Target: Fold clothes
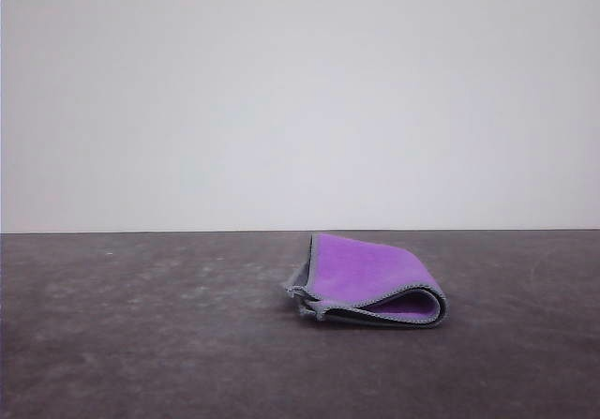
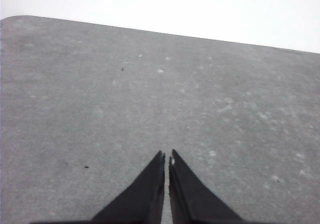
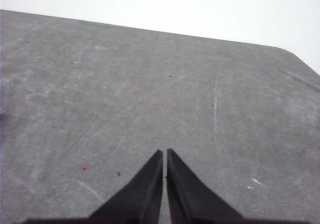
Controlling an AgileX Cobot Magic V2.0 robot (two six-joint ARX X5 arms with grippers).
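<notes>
The clothes (image 1: 367,280), a small soft cloth, lie folded on the dark table (image 1: 141,344) a little right of centre in the front view. Bright purple faces up, and a light-grey stitched edge runs round the layers. The dark grey side shows at the left corner and along the near fold. My left gripper (image 2: 166,156) is shut above bare table with nothing between its black fingers. My right gripper (image 3: 164,153) is likewise shut over bare table, holding nothing.
The dark grey tabletop is scuffed and speckled, with a plain white wall (image 1: 300,91) behind its far edge. A rounded table corner (image 3: 295,53) appears in the right wrist view, and another rounded corner (image 2: 15,18) in the left wrist view.
</notes>
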